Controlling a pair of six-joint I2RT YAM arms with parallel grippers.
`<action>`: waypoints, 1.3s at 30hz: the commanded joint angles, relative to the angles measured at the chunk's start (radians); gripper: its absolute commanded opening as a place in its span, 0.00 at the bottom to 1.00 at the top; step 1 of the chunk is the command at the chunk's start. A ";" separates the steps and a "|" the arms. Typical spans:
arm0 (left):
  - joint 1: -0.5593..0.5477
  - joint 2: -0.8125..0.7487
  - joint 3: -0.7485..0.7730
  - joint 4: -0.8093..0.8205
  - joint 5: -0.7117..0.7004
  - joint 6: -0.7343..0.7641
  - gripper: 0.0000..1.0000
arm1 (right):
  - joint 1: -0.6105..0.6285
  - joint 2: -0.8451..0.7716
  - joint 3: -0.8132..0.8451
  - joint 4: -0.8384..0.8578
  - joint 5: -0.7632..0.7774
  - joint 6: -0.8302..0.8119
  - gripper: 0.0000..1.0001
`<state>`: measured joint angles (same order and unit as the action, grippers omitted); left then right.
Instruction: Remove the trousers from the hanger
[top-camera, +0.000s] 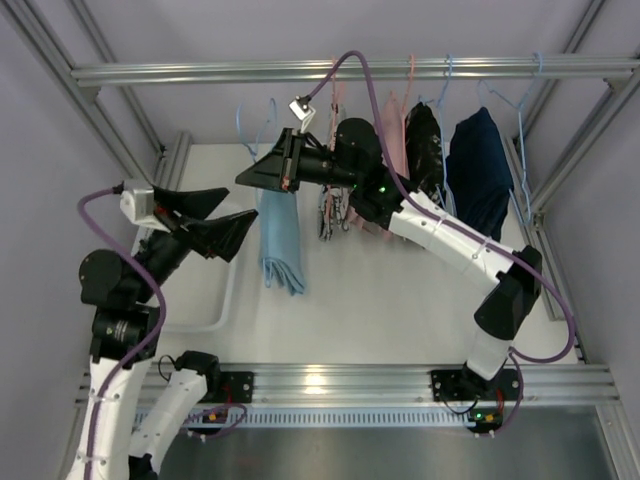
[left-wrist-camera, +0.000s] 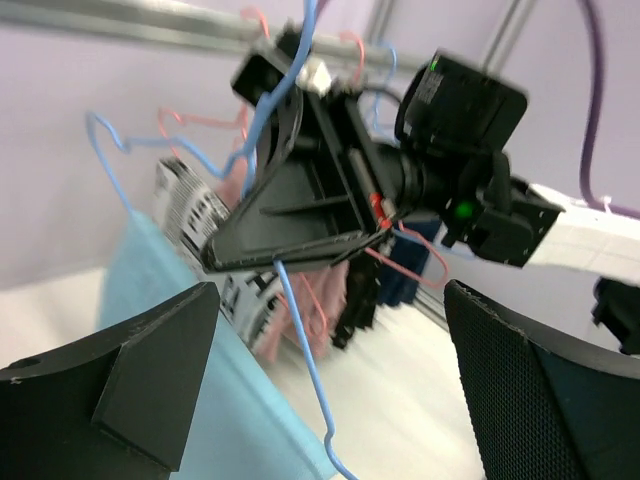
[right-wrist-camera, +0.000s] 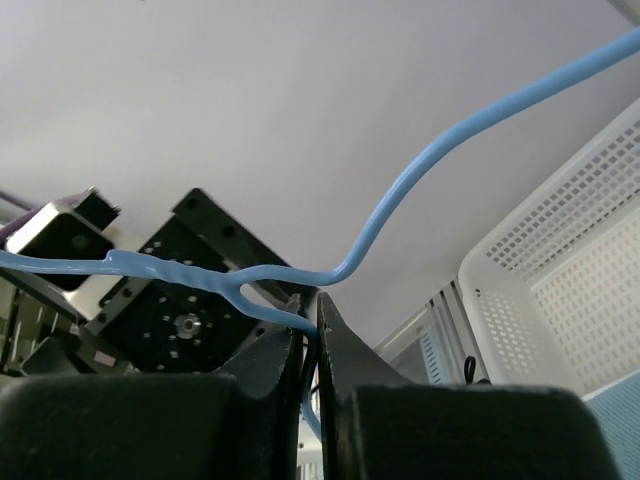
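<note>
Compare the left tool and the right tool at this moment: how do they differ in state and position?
The left tool stands wide open with nothing in it; the right tool is shut on the wire of the blue hanger. The left tool sits to the left of the light blue trousers, apart from them; the right tool is at their top. Both are black and point toward each other.

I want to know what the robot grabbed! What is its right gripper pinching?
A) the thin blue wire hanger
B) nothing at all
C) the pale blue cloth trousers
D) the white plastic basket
A: in the right wrist view, the right gripper has its jaws closed on the thin blue wire hanger.
</note>
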<state>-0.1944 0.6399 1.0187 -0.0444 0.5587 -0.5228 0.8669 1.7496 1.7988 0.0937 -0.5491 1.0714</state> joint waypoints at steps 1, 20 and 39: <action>0.001 -0.071 0.070 -0.029 -0.164 0.096 0.99 | -0.019 -0.093 0.062 0.121 -0.003 -0.005 0.00; -0.005 -0.347 -0.168 -0.425 -0.088 0.641 0.96 | -0.082 -0.174 0.065 0.126 -0.035 0.028 0.00; -0.005 -0.229 -0.476 0.198 0.044 0.365 0.96 | -0.083 -0.137 0.116 0.126 -0.017 0.061 0.00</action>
<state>-0.1967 0.3878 0.5484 -0.0254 0.5766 -0.0685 0.7933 1.6516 1.8122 0.0601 -0.5724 1.1374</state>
